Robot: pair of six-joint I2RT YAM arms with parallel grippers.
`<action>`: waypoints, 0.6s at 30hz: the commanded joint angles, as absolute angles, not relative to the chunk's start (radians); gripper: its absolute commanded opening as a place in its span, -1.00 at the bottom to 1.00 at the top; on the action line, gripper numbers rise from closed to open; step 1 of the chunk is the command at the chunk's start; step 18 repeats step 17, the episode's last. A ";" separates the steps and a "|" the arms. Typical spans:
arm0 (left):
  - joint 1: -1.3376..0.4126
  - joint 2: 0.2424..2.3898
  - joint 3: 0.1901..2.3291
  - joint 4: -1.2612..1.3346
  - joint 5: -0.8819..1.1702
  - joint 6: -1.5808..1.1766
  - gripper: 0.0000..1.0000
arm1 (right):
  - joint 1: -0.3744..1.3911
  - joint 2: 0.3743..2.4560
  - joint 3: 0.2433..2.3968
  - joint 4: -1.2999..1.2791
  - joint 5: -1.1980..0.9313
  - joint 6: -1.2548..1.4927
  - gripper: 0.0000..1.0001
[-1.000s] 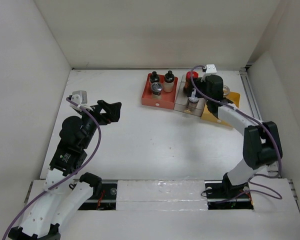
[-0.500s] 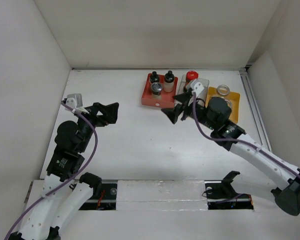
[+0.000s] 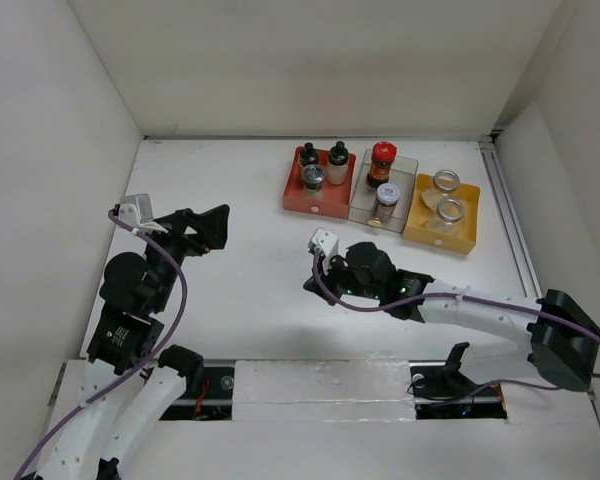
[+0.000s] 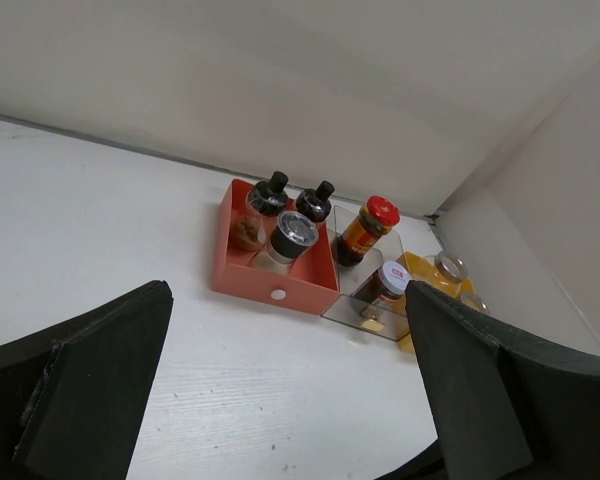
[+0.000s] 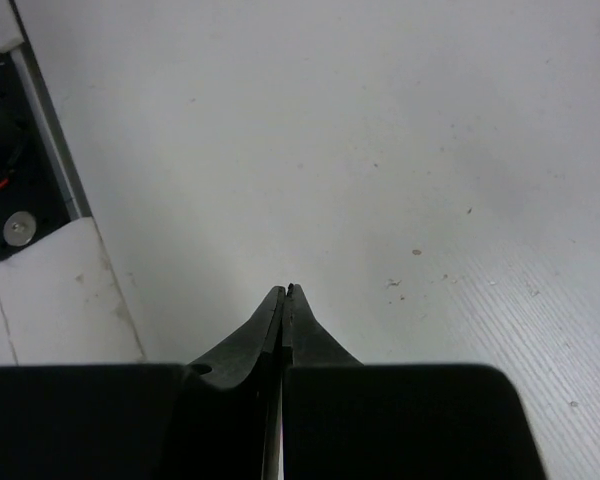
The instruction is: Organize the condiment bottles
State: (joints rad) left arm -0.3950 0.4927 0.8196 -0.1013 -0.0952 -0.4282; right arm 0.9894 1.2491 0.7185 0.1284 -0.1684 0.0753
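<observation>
The condiment bottles stand in three trays at the back right. The red tray [image 3: 325, 203] [image 4: 242, 277] holds two black-capped bottles [image 3: 308, 155] [image 4: 273, 190] and a silver-capped one [image 3: 314, 177] [image 4: 294, 231]. In the clear tray [image 3: 363, 203] are a red-capped bottle [image 3: 382, 160] [image 4: 372, 222] and a white-capped jar [image 3: 386, 195] [image 4: 389, 279]. Two silver-lidded jars [image 3: 450, 210] [image 4: 446, 266] sit in the yellow tray [image 3: 432, 233]. My left gripper [image 3: 216, 224] [image 4: 286, 335] hangs open and empty at the left, aimed at the trays. My right gripper [image 3: 311, 285] [image 5: 288, 291] is shut on nothing, well above bare table in front of the trays.
White walls close in the table on three sides. A rail [image 3: 508, 200] runs along the right edge. The arms' mounting strip [image 3: 320, 385] [image 5: 20, 215] lies along the near edge, close to my right gripper's tips.
My right arm has drawn back from the clear tray towards the near middle of the table, and its jaws have closed empty. The left arm has shifted slightly.
</observation>
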 commanded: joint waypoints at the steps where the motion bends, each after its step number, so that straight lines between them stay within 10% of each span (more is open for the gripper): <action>1: -0.390 0.477 0.836 -0.057 -0.109 -0.436 1.00 | 1.028 1.275 0.716 0.227 -0.088 0.098 -1.00; 11: -0.390 0.495 0.836 -0.057 -0.100 -0.436 1.00 | 1.037 1.345 0.738 0.252 -0.055 0.098 0.09; 18: -0.390 0.495 0.847 -0.071 -0.109 -0.425 1.00 | 1.037 1.376 0.756 0.261 -0.055 0.107 0.25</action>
